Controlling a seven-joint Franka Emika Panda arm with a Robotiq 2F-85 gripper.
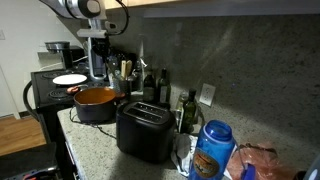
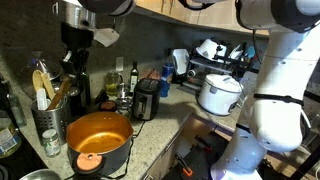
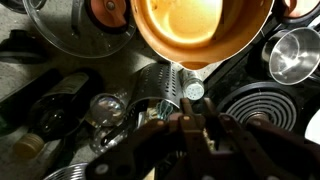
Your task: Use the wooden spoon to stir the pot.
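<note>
The pot is wide and low, dark grey with an orange inside, and sits at the counter's end; it also shows in an exterior view and at the top of the wrist view. Wooden spoons stand in a metal utensil holder beside the pot. My gripper hangs above the counter between holder and pot, also seen in an exterior view. In the wrist view its fingers are slightly apart, just short of the holder. I see nothing between them.
A black toaster stands next to the pot. Bottles line the wall behind. A white rice cooker sits farther along. A stove coil and a steel pan lie close in the wrist view.
</note>
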